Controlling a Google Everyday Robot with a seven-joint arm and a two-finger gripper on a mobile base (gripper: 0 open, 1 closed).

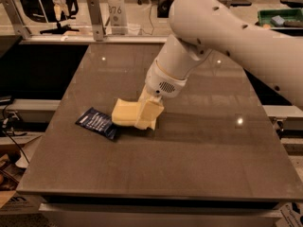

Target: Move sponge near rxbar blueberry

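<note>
**Sponge at the bar, being released**

Gripper (pixel 148 118) opening on sponge (pixel 124 113), which juts from it toward rxbar blueberry (pixel 97 123), its edge just beside the wrapper. Risk: a push that way would shove the bar; opening while raised may bounce the sponge away.

White dark-dotted arm (pixel 227 37) ends in blocky pale-yellow hand (pixel 144 121) at the table's (pixel 199 160) middle.

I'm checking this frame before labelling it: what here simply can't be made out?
Camera view: the right end of the sponge hides behind the gripper.
Camera view: whether the sponge touches the rxbar blueberry; their edges meet from this angle.
Camera view: the rxbar blueberry's lettering is too small to read.
Camera view: the arm's upper part is cut off by the right edge.
</note>
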